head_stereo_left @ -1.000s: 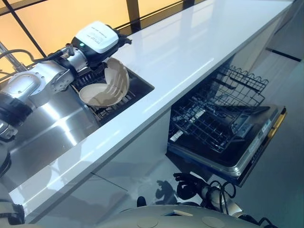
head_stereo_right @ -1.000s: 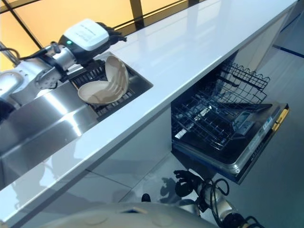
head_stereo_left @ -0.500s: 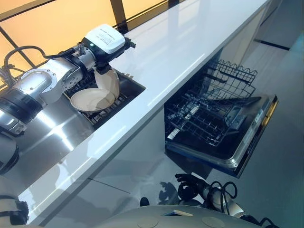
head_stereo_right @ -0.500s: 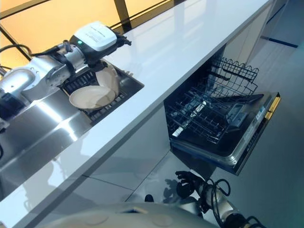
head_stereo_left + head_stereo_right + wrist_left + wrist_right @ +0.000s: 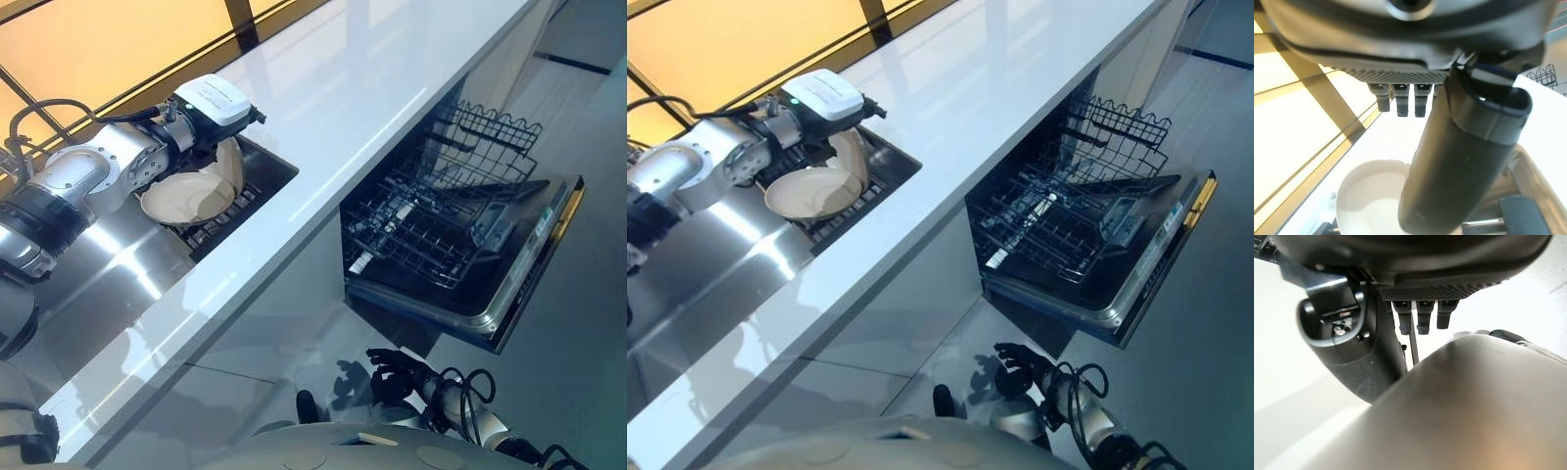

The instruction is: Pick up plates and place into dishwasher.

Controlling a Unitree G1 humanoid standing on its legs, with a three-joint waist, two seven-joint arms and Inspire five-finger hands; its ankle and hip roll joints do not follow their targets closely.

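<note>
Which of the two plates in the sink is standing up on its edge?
The cream plate under the left hand stands tilted on edge; the other cream plate lies flat.

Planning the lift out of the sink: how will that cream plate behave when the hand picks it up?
Likely rigid and breakable: the cream plate looks ceramic. Its glossy surface may slip under the left hand. A second plate lies flat beside it on the sink rack.

A kitchen: a long white counter (image 5: 372, 88) holds a sunken steel sink (image 5: 108, 255) beneath the left hand (image 5: 211, 103), and an open dishwasher (image 5: 460, 235) with wire racks stands well apart, below the counter.
</note>
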